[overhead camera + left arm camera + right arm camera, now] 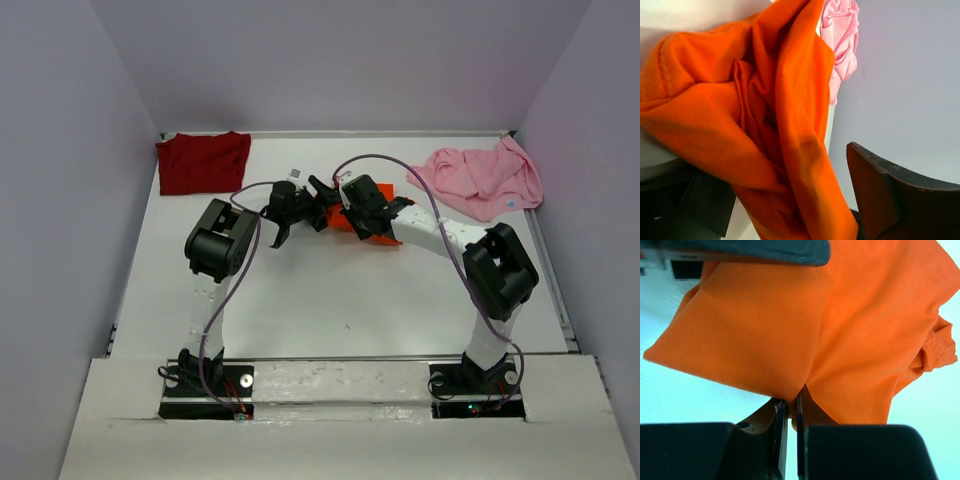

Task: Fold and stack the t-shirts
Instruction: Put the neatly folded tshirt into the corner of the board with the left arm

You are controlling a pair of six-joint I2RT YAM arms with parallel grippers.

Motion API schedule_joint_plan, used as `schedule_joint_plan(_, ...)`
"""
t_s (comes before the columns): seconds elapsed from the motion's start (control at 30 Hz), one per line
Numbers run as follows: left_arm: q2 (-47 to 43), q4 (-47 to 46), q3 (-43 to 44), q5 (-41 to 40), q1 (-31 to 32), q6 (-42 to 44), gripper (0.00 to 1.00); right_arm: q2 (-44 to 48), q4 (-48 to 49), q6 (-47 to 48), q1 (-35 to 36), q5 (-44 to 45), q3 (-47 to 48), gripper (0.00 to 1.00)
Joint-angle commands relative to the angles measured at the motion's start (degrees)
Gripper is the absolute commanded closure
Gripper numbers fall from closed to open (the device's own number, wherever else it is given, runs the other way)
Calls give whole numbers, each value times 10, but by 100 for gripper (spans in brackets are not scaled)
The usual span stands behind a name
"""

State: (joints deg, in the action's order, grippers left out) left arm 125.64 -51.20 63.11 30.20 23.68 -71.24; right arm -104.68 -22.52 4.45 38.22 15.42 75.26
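My right tool is nearly closed, its two fingers pinching a fold of the orange t-shirt between their tips. The cloth is lifted into a bunched drape over the middle of the bench. One edge hangs towards the surface and a hemmed sleeve sticks out to one side.

From above, my two wrists crowd together and cover most of this shirt. Only small orange patches show around them, and I cannot make out its outline or how much of it lies on the bench.

My left tool stands wide. Its wrist view gives me both dark fingers, at the lower left and lower right and cut off by the frame. Orange folds hang close in front of that camera, just beside the fingers. I cannot tell whether the cloth touches them.

A dark bar runs across the top of my right wrist view. I cannot tell what it is.

The maroon t-shirt lies flat in the far left corner. The pink t-shirt lies crumpled at the far right, well apart from both tools.
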Motion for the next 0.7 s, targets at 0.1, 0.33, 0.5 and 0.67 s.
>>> schedule_joint_plan(0.1, 36, 60, 60, -3, 10, 30, 10, 30, -2, -9, 0, -3, -1, 100)
schedule_joint_plan(0.33, 54, 120, 116, -20, 30, 59, 51, 33, -1, -18, 0, -7, 4, 100)
schedule_joint_plan(0.5, 59, 126, 122, -22, 31, 68, 100, 42, -2, -23, 0, -8, -7, 100)
schedule_joint_plan(0.67, 58, 171, 153, -27, 27, 108, 100, 58, -35, -111, 13, -19, -20, 80)
